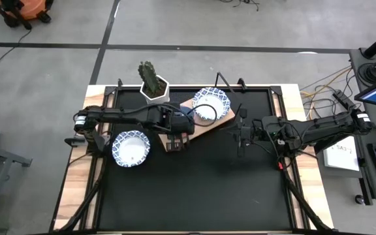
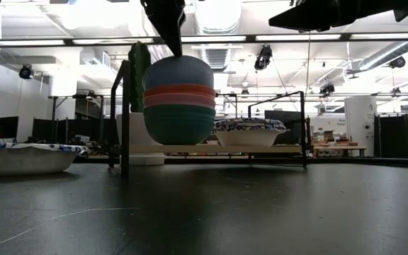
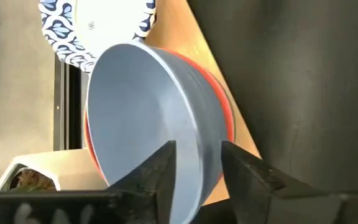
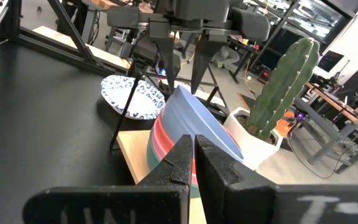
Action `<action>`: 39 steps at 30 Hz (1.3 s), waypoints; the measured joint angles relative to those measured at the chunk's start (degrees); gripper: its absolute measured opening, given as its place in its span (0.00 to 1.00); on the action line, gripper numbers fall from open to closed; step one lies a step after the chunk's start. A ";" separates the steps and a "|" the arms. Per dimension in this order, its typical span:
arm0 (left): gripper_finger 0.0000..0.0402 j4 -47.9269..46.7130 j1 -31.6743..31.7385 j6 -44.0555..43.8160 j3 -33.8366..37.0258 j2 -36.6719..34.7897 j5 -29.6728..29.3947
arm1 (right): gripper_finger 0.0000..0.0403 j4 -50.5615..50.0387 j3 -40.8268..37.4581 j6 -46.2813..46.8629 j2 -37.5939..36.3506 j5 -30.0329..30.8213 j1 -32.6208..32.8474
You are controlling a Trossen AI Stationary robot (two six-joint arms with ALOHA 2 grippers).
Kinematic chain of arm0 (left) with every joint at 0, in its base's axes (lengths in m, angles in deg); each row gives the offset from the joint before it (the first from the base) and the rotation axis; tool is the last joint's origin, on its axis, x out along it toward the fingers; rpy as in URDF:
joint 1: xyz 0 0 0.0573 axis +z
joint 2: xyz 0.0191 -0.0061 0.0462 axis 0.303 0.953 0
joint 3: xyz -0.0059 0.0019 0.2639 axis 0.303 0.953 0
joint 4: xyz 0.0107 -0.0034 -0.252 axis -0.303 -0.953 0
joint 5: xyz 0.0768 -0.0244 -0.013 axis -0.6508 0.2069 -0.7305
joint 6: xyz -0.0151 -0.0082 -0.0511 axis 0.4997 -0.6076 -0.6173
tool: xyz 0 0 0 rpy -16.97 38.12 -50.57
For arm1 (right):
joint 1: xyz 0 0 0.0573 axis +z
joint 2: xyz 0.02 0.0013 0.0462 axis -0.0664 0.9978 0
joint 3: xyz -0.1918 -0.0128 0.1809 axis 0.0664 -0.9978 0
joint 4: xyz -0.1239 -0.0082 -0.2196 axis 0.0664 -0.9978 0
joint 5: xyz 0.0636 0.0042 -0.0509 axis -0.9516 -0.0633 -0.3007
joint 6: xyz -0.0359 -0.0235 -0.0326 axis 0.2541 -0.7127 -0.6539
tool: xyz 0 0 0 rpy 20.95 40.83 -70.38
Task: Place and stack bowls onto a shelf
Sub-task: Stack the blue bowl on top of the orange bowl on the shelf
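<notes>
A level blue bowl (image 3: 142, 112) tops a stack of red, pink and green bowls (image 2: 179, 113) whose green base rests on the left end of the wooden shelf (image 4: 132, 146). My left gripper (image 1: 181, 122) stands over the stack and is open astride the blue bowl's rim. One white, blue-patterned bowl (image 1: 211, 104) sits on the shelf beside the stack. Another patterned bowl (image 1: 131, 147) rests on the black table to the left. My right gripper (image 4: 195, 158) is shut and hovers right of the shelf (image 1: 226, 120), touching nothing. My left gripper (image 3: 197, 165) has the blue bowl's rim (image 3: 188, 134) between its fingers, one finger inside the bowl and one beside its outer wall. The fingers (image 4: 168, 65) come from above, pointing down. The blue bowl (image 4: 197, 121) sits level, nested in the stack.
A white hexagonal pot with a green cactus (image 1: 150, 77) stands just beyond the shelf's left end, close to the stack (image 4: 284, 81). Black frame rods run around the table's far and side edges. The near half of the black tabletop (image 1: 194, 189) holds no objects.
</notes>
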 joint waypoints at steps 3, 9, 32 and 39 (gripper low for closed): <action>0.33 0.00 -0.42 0.00 0.00 0.00 1.39 | 0.02 0.00 0.00 -0.01 -0.02 0.00 0.02; 0.37 -0.11 -1.45 -0.02 -1.94 0.00 2.81 | 0.02 0.00 0.00 0.00 -0.02 0.00 0.02; 0.09 57.93 -1.63 8.63 35.82 -22.31 -8.08 | 0.02 0.02 0.00 0.17 -0.02 0.00 0.01; 0.09 69.08 0.20 7.12 45.37 -25.23 -8.08 | 0.02 0.04 0.00 -0.07 -0.02 0.00 0.00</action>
